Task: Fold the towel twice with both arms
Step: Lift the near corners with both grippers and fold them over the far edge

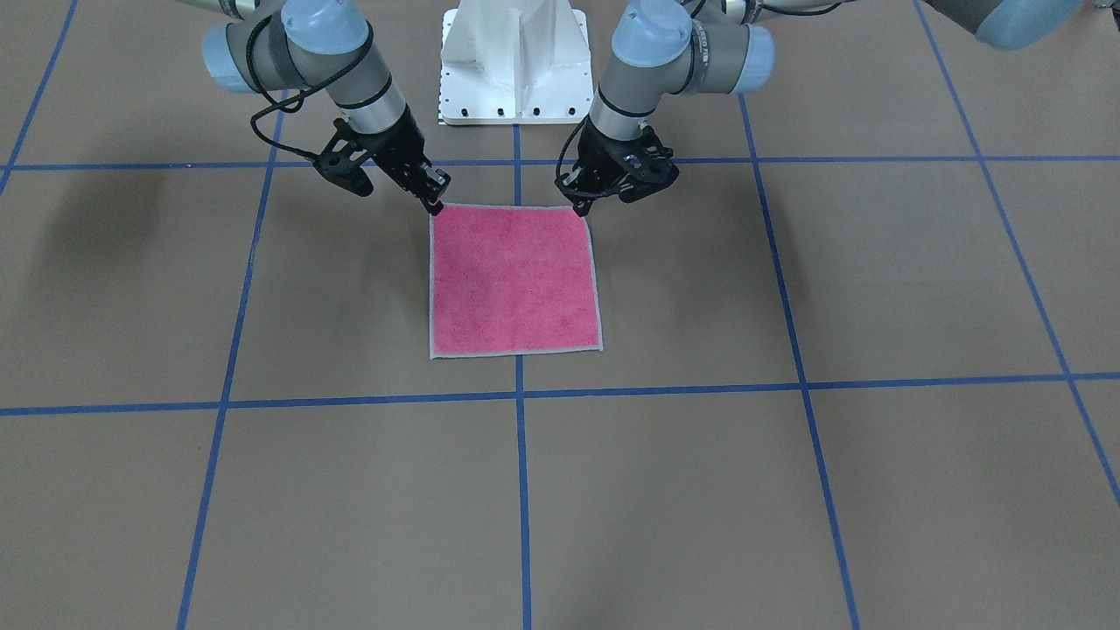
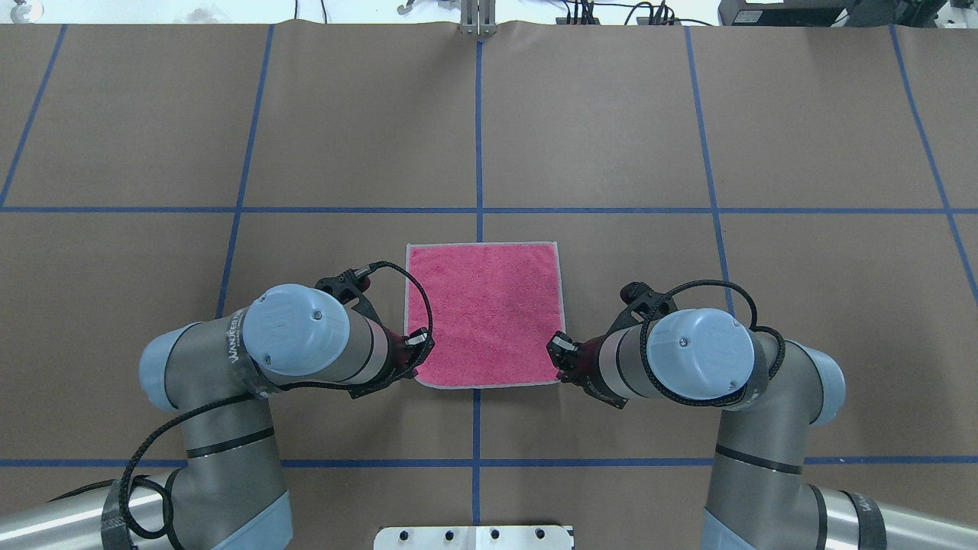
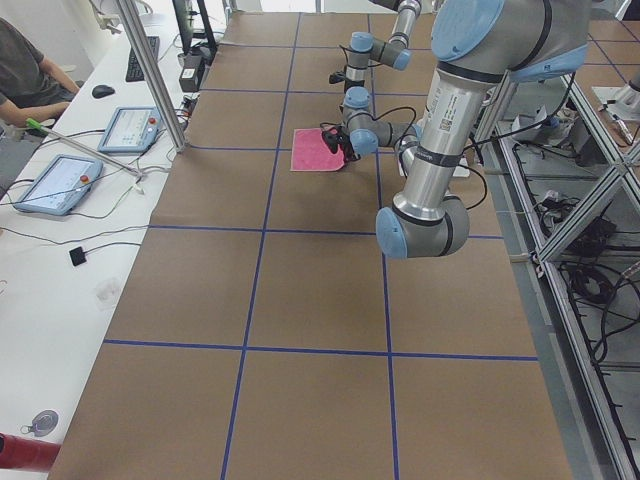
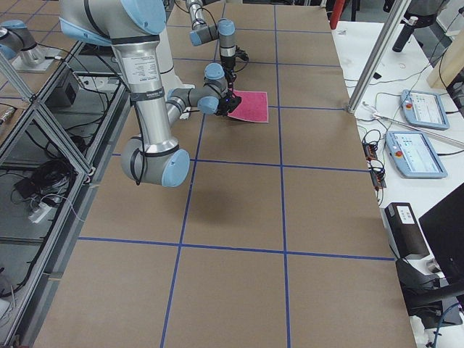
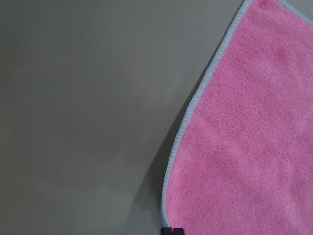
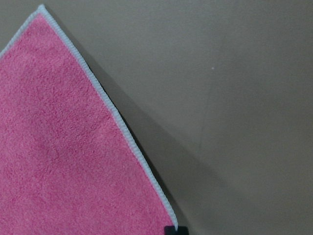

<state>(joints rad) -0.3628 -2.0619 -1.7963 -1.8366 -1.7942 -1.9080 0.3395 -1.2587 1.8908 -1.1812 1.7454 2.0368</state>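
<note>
Evidently the left gripper (image 2: 418, 345) is closed on the near left corner of the towel (image 2: 485, 313), and the right gripper (image 2: 558, 353) is closed on its near right corner. In both wrist views a shadow is seen under the hem beside the jaws, so the corners are judged to be pinched and slightly raised. Between the two grippers the near hem is held roughly level. Ahead of both, away from the robot, the rest of the cloth is laid flat on the brown table (image 2: 611, 137), pink face up. No long axis is offered, the cloth being about square. The first fold is therefore judged to run straight forward, toward the far hem, with neither arm placed nearer.
</note>
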